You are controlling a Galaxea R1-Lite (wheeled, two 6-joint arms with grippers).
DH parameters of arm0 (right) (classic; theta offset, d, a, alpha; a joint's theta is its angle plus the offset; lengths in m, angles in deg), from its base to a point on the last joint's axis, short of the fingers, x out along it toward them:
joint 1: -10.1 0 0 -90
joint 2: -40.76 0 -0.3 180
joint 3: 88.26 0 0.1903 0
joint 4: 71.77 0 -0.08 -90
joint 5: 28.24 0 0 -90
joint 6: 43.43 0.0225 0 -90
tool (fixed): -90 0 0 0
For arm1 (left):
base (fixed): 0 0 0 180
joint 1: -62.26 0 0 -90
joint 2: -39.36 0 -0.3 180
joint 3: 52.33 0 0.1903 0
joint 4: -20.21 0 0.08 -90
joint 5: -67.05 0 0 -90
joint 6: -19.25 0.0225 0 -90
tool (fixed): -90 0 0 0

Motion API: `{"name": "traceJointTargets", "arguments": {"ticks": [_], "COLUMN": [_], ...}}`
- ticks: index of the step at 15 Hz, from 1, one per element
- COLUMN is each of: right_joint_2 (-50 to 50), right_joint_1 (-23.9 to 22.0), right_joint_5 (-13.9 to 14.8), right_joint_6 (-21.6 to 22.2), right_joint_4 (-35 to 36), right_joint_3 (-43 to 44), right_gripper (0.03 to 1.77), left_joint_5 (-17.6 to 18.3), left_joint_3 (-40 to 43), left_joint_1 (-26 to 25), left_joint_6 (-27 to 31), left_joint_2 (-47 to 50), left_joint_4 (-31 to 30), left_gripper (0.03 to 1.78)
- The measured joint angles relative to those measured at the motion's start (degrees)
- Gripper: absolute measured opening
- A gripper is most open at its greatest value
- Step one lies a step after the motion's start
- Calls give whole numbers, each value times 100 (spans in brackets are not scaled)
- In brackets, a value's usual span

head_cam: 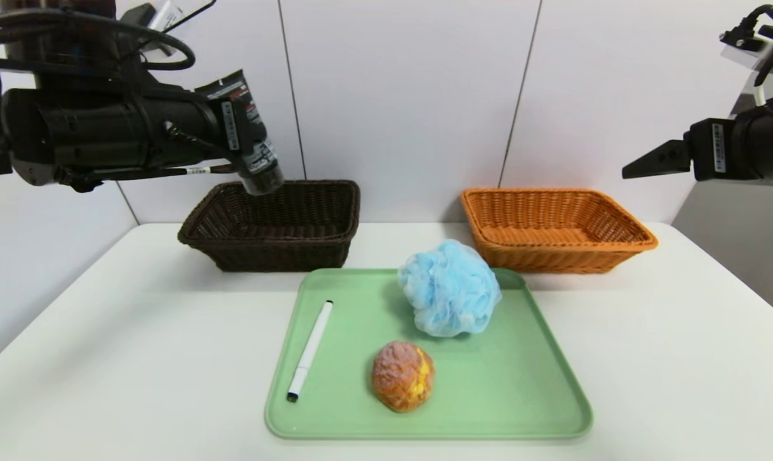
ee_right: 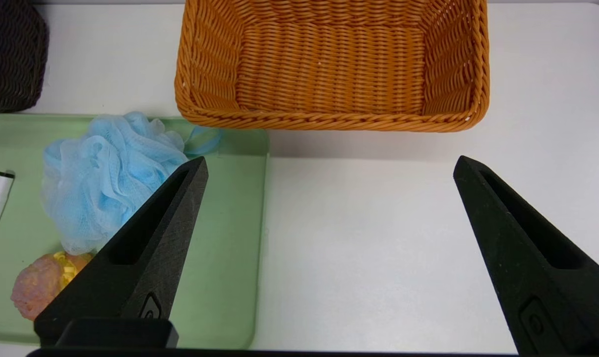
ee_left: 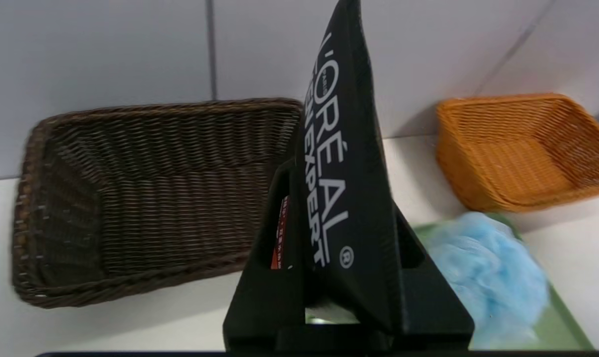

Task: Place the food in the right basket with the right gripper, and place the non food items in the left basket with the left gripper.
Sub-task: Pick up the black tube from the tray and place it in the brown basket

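My left gripper (head_cam: 238, 131) is raised over the right side of the dark brown left basket (head_cam: 278, 256), shut on a black cosmetic tube (head_cam: 253, 141) with white lettering (ee_left: 339, 124). The tube's cap end points down toward the basket. On the green tray (head_cam: 489, 397) lie a white marker (head_cam: 310, 351), a blue bath pouf (head_cam: 450, 288) and a browned bread bun (head_cam: 402, 376). The orange right basket (head_cam: 553, 259) holds nothing. My right gripper (head_cam: 655, 160) hangs open and high at the far right, over bare table in front of the orange basket (ee_right: 329, 121).
The two baskets stand side by side against the white back wall, with the tray centred in front of them. White tabletop (head_cam: 137, 358) lies bare on either side of the tray. The table's right edge (head_cam: 745, 282) is near the right arm.
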Motion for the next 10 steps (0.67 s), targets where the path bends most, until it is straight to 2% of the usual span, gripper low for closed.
{"name": "traceJointTargets", "arguments": {"ticks": [2,4,10], "right_joint_2": [-28,-39,-22], "right_joint_1": [-9,-16,-121], "right_joint_5": [-33,-49,-73], "right_joint_6": [-2,0,-16], "right_joint_4": [-16,2,13], "right_joint_3": [-10,-12,29], "right_gripper": [171,171,171], "left_joint_5": [221,284,474], "left_joint_3": [-124,-279,-651], "left_joint_1": [-499,-868,-1526], "left_joint_6": [10,43,262], "left_joint_2": [-343,-767,-1875], "left_joint_4": [-187,-438,-524], "left_gripper": [35,35,35]}}
